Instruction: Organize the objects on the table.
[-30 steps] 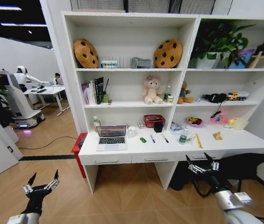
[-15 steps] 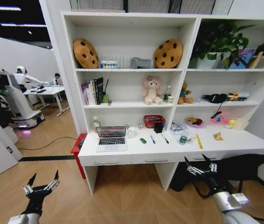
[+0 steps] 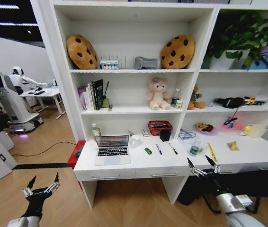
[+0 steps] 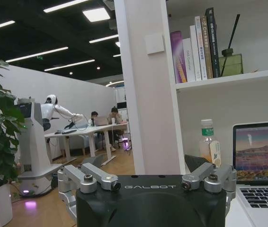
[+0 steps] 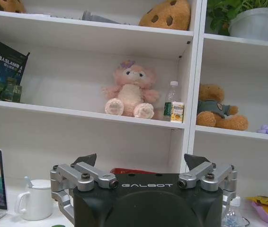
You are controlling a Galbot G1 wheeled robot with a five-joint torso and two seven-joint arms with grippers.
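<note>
Head view has shifted since a second ago: the shelving and table (image 3: pixel 124 166) loom larger and spread further outward, so we have driven closer; the things on it have not moved. Nothing is grasped yet, so we judge the tidying has not begun and this is only the approach.

Our right gripper (image 3: pixel 201 167) hangs with its fingers spread wide and empty, well above table height; the bottle (image 3: pixel 193 148) and yellow strip (image 3: pixel 212 152) lie just beyond its fingertips, the pens (image 3: pixel 158 149) and green car (image 3: pixel 147 151) further to their left. Our left gripper (image 3: pixel 41 185) is high over the floor, also wide open and empty, with the laptop (image 3: pixel 112 149) well beyond and right of its fingers.

Both gripper bodies read "GALBOT". A book (image 5: pixel 4 71) on the shelf shows "SLAM" in its title.
</note>
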